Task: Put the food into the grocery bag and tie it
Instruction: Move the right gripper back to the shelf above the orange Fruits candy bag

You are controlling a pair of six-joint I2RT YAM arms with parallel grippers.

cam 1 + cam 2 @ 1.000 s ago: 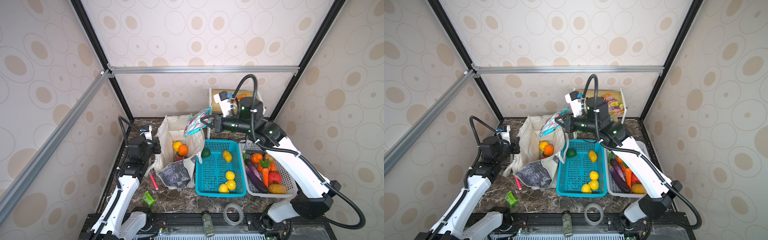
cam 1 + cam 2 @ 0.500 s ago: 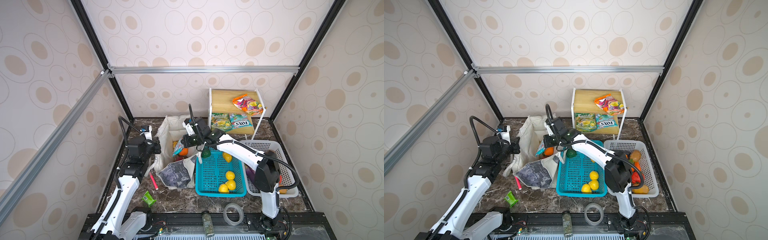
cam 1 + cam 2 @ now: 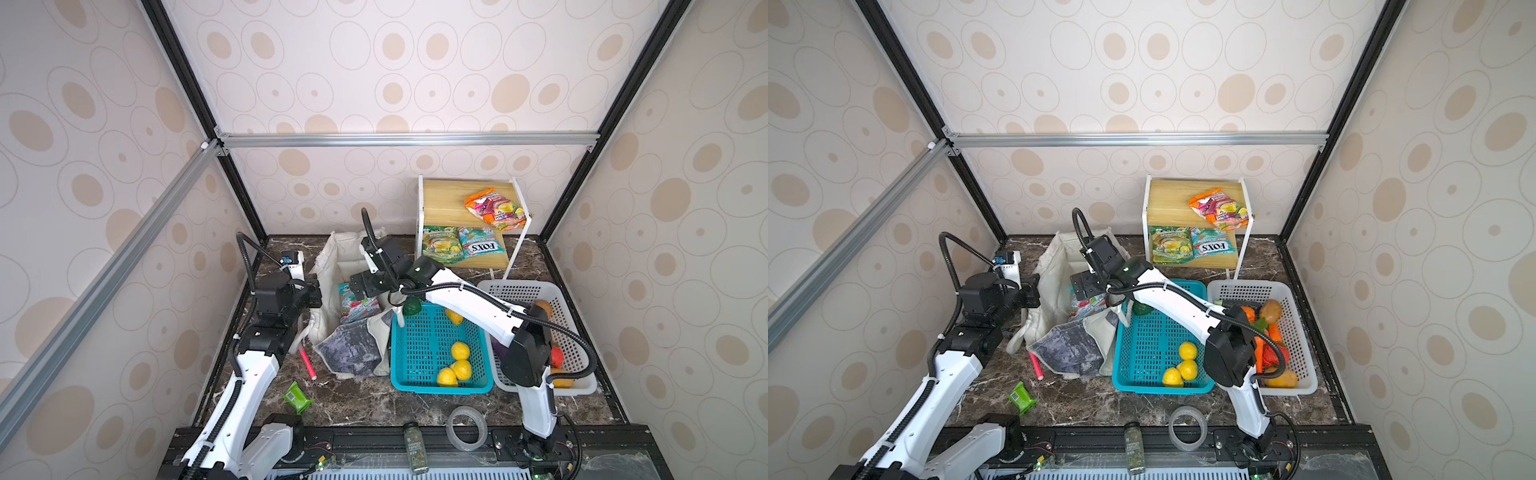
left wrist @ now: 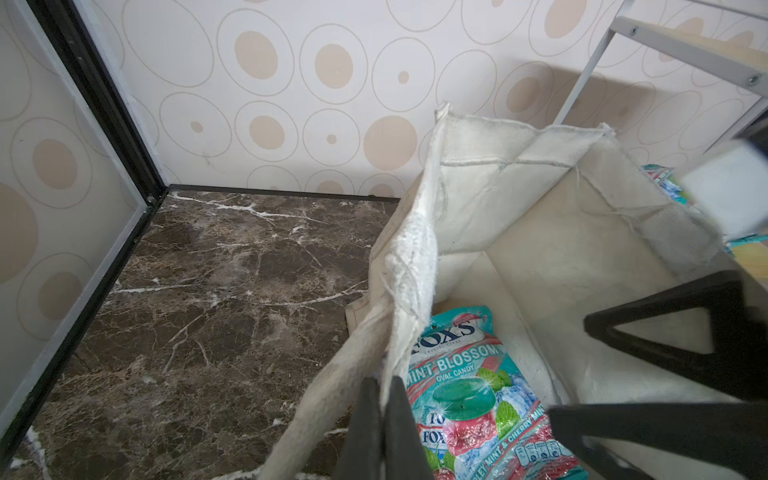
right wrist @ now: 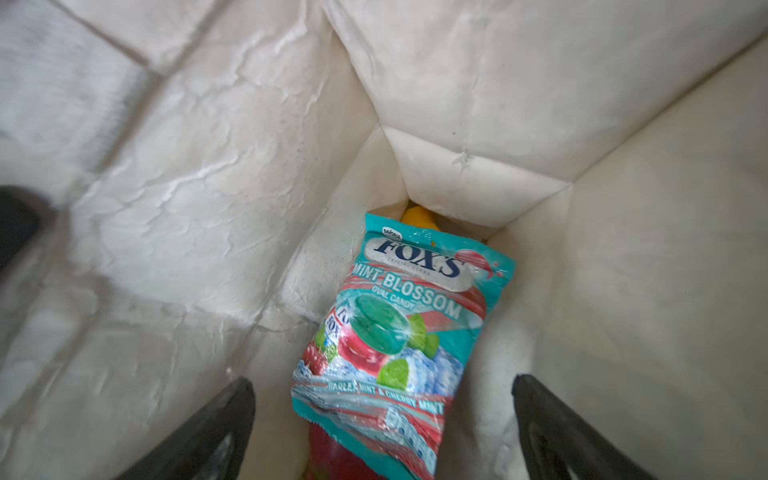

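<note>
1. My left gripper (image 4: pixel 380 419) has its jaws together, clamped on the bag (image 4: pixel 519 187) at its rim, where a strap runs off. That side of the mouth stands up.
2. In both top views this gripper sits at the bag's left edge. The bag stands open on the bench (image 3: pixel 365 403), its marbled front panel slumped toward me.
3. My right gripper (image 5: pixel 382 384) is down in the bag's mouth, jaws wide apart and gripping nothing.
4. A mint packet (image 5: pixel 399 328) lies inside the bag, free between those jaws and touching neither. It leans against the pale lining.
5. A yellow fruit (image 5: pixel 419 216) peeks out behind the packet's top edge. I cannot tell what else lies beneath.
6. Just right of the bag, touching it, is the teal basket (image 3: pixel 436 388). It holds lemons (image 3: pixel 459 351) near its front and a green piece (image 3: pixel 411 308) at the back corner.
7. The white basket (image 3: pixel 1296 388) sits beside the teal one with orange, red and tan vegetables (image 3: pixel 1268 332). The right arm hides part of them.
8. On the shelf (image 3: pixel 449 199) at the back, an orange packet (image 3: pixel 496 210) lies on top. A green packet (image 3: pixel 442 249) and a teal packet (image 3: pixel 482 247) lie side by side below.
9. A tape roll (image 3: pixel 465 428) and a jar (image 3: pixel 415 446) lie at the bench's front edge, well apart from the bag.
</note>
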